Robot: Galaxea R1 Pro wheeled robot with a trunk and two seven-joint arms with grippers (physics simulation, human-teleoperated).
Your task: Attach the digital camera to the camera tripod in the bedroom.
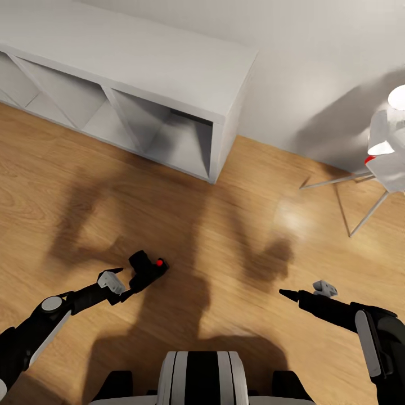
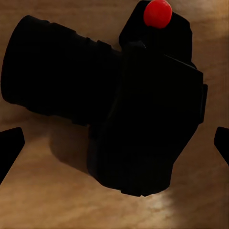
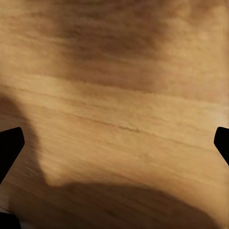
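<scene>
Left side first. My left arm reaches forward and low over the light wood floor [image 1: 236,236], and the left claw [image 1: 125,281] sits right at the digital camera [image 1: 147,269]. In the head view the camera lies on the planks just ahead of the claw, its red dot [image 1: 160,262] facing up and toward the right. From the left wrist view, the digital camera [image 2: 119,105] is large and close, lens barrel [image 2: 50,78] pointing off to one side, red dot [image 2: 157,13] at the top of the body. The two black fingertips [image 2: 9,148] stand wide at either edge of that frame, well clear of the camera body, so I read the left claw as spread open and holding nothing. Camera rests on the floor, with its shadow just under it.

Behind, along the pale wall, a grey cube shelf [image 1: 169,79] runs from the left edge toward centre, its open compartments facing me.

Centre bottom: my own trunk [image 1: 201,377], with broad shadows of the arms on the boards ahead.

Right side. The right arm hangs over bare floor, right claw [image 1: 304,293] well apart from the camera. Right wrist view gives only wood grain and shadow between the fingertips [image 3: 10,145], which sit wide at the frame edges: open, empty.

Far right, the white camera tripod on thin splayed legs stands near the wall.
</scene>
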